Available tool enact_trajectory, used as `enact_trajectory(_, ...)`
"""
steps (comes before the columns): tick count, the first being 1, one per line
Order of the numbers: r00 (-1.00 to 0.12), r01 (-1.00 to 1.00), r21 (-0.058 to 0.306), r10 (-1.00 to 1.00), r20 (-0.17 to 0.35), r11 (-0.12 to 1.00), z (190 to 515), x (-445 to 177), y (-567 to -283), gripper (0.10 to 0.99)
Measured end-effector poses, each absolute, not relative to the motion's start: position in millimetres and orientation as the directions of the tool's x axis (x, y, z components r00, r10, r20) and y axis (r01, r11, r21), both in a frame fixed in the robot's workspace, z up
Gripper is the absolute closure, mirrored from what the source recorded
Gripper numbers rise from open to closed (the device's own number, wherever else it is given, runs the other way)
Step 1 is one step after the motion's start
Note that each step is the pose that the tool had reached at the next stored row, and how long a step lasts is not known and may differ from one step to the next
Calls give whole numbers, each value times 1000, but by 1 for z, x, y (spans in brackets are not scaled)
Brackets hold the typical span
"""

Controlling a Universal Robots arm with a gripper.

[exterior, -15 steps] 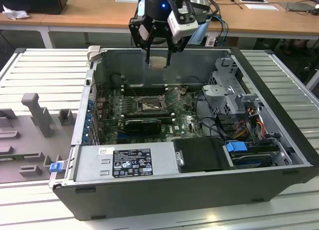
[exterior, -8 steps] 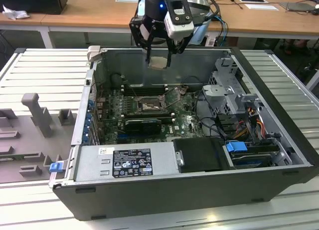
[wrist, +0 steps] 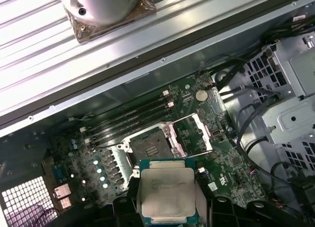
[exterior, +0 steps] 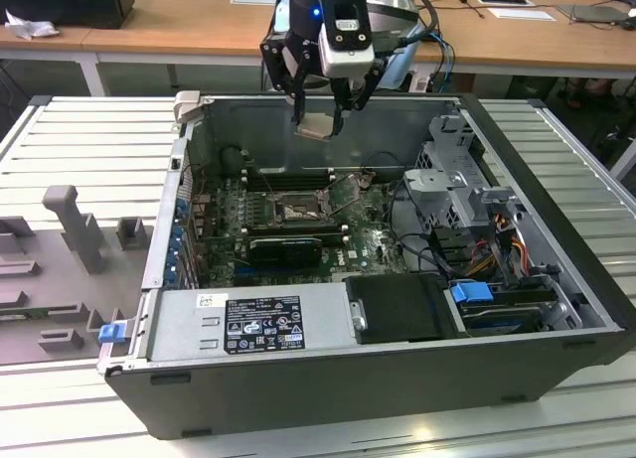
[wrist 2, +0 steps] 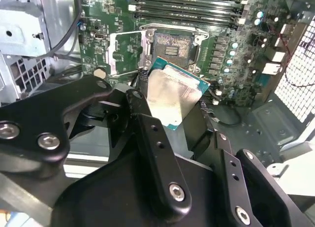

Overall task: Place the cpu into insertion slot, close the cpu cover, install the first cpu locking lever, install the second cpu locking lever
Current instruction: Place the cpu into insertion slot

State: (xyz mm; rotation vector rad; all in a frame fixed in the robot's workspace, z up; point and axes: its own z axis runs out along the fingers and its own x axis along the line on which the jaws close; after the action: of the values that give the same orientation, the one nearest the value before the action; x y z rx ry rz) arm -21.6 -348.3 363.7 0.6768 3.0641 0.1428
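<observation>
Black gripper (wrist 2: 172,109) fingers (wrist 2: 152,138), closest to the lens in the second wrist view, pinch the cpu (wrist 2: 173,96) by its edges, silver top showing, chip tilted. In the exterior view the cpu (exterior: 316,127) hangs above the pc case (exterior: 397,379), well clear of the board (exterior: 373,244). Under the gripper, L to R: the slot, lying bare, then the cover just beside it, flipped open. Memory slots (wrist 2: 187,8) lie past the slot.
</observation>
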Motion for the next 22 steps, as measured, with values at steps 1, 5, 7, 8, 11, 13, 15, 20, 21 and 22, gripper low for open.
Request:
enact_trajectory(1,-904,427,89,427,19,900,364,-22,-348,557)
enact_trajectory(5,-885,464,89,464,19,881,363,-22,-348,557)
enact_trajectory(7,-878,478,89,478,19,874,363,-22,-348,557)
enact_trajectory(8,-875,484,89,484,19,871,363,-22,-348,557)
enact_trajectory(11,-852,522,89,522,19,848,363,-22,-348,557)
enact_trajectory(13,-822,568,89,569,19,818,363,-22,-348,557)
enact_trajectory(15,-797,602,89,603,19,793,362,-22,-348,557)
enact_trajectory(20,-767,641,88,642,19,763,361,-22,-348,557)
enact_trajectory(21,-767,641,89,642,19,763,361,-22,-348,557)
enact_trajectory(22,-767,641,89,642,19,763,360,-22,-348,557)
